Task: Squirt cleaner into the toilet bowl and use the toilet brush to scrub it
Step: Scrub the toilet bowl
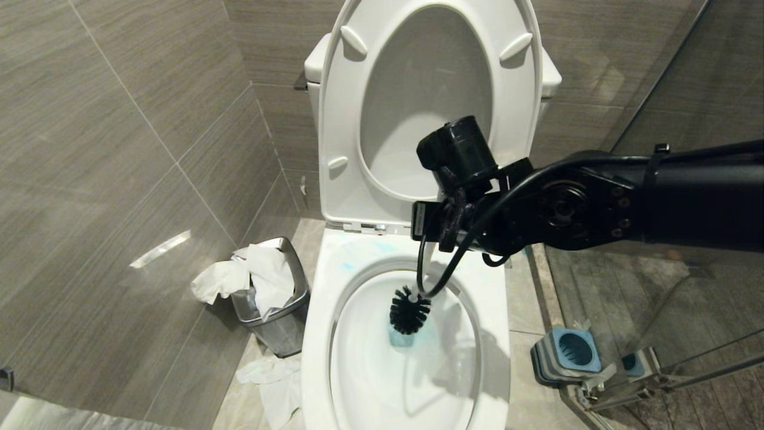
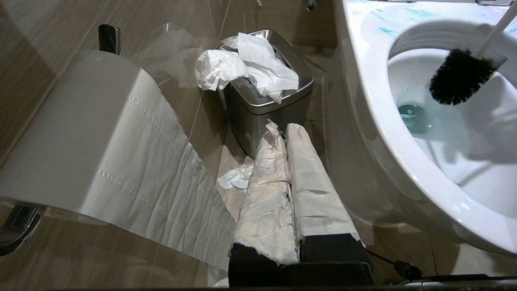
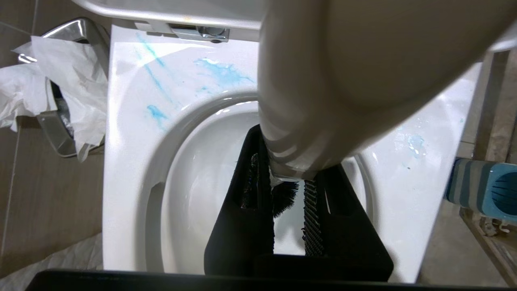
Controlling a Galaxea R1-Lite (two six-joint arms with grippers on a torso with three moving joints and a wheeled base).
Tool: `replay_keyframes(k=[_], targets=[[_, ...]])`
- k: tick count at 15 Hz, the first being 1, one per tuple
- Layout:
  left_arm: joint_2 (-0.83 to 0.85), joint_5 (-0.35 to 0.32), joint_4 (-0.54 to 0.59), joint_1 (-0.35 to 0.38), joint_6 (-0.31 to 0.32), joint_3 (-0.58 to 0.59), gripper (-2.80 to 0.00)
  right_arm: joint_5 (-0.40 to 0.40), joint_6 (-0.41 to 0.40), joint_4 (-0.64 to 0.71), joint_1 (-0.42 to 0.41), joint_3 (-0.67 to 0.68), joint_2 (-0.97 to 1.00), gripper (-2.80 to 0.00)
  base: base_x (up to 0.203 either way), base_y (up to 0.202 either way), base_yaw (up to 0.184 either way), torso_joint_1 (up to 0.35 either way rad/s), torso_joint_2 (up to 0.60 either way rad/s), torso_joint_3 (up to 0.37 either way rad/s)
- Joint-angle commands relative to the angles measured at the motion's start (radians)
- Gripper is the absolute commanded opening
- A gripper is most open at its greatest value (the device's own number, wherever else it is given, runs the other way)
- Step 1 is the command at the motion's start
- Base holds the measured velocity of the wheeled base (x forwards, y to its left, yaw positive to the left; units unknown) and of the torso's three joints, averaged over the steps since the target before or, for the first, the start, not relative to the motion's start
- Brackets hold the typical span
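- Already, you can see the cleaner (image 3: pixel 220 72) has gone in: pale blue streaks lie on the rear rim of the toilet bowl (image 1: pixel 495 310), and the water in the outlet is tinted blue.
- Your right tool (image 3: pixel 288 194) is closed on the toilet brush (image 1: pixel 409 309) handle, with the black bristle head hanging inside the basin near its back wall, above the tinted water; I cannot tell whether the bristles touch the ceramic.
- Scrubbing looks barely begun; the front and side walls are likely still to do.
- Your left tool (image 2: pixel 288 161) is closed and empty, parked low beside the bowl.
- The steel bin (image 1: pixel 280 325) left of the bowl is overfull with crumpled tissue; the blue brush holder (image 1: pixel 567 352) on the floor to the right stands empty.
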Motion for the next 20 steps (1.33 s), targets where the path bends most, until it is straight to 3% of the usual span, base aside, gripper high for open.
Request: replay_keyframes(k=[1,7,10,15,20], targets=[[0.001,0.0,0.0,0.0,0.001,0.002,-2.8,-0.003,0.004,-0.031,-0.008,0.002,0.061,-2.8,0.0,0.0,0.0,0.0,0.0,0.0],[0.001,0.0,0.0,0.0,0.0,0.002,-2.8,-0.01,0.046,-0.066,-0.01,0.04,0.15,-2.8,0.0,0.0,0.0,0.0,0.0,0.0],[0.001,0.0,0.0,0.0,0.001,0.002,-2.8,-0.015,0.035,-0.19,-0.012,0.11,0.188,-2.8,0.0,0.0,0.0,0.0,0.0,0.0],[0.001,0.0,0.0,0.0,0.0,0.002,-2.8,-0.065,0.014,-0.238,-0.011,0.134,0.196,-2.8,0.0,0.0,0.0,0.0,0.0,0.0],[0.001,0.0,0.0,0.0,0.001,0.002,-2.8,-0.069,-0.024,-0.25,0.022,0.225,0.003,-2.8,0.0,0.0,0.0,0.0,0.0,0.0]])
